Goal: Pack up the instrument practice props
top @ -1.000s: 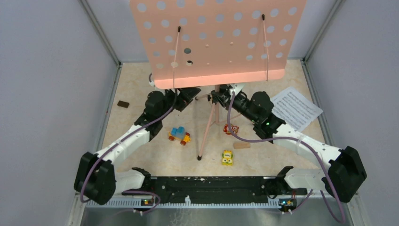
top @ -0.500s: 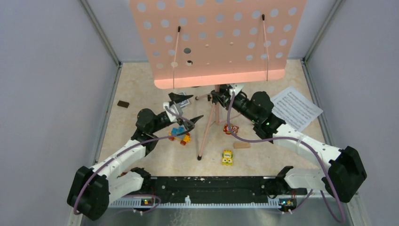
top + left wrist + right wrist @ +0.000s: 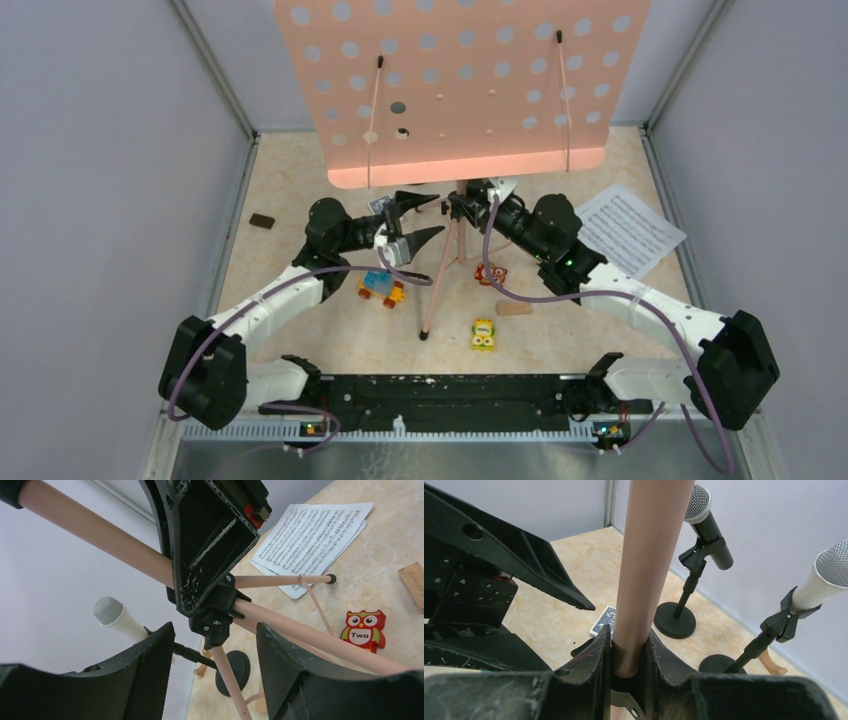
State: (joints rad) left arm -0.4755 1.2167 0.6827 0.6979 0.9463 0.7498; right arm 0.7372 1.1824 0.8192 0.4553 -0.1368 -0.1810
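Two dark fingers (image 3: pixel 594 662) of the right gripper (image 3: pixel 629 655) were clenched on the pink pole (image 3: pixel 649 555) of the music stand. They held it low down, close above the black tripod hub (image 3: pixel 215 612). The left gripper (image 3: pixel 215 650) was spread wide and grasping nothing. Its jaws stood either side of that hub and seemed clear of it.

From the hub the thin pink legs (image 3: pixel 440 275) splayed out to the table (image 3: pixel 300 170), and the pole rose to the broad perforated music desk (image 3: pixel 460 90), upright over the far half of the table. The stand looked light but top-heavy, because the wide desk would lever against any low grip. The painted tube was probably smooth enough to slide or twist between the pads. The legs looked too slender and too hinged to bear a hold, so the stiff hub or the pole just above it seemed the safer place to hold.

Farther out, the sheet-music pages (image 3: pixel 628 228) lay flat on the right, well apart from the stand. A dark microphone (image 3: pixel 706 510) and a white microphone (image 3: pixel 824 575) sat clipped in round-based holders (image 3: pixel 675 620) by the back wall. An owl tile (image 3: pixel 364 630) and a toy car (image 3: pixel 382 285) lay near the legs.
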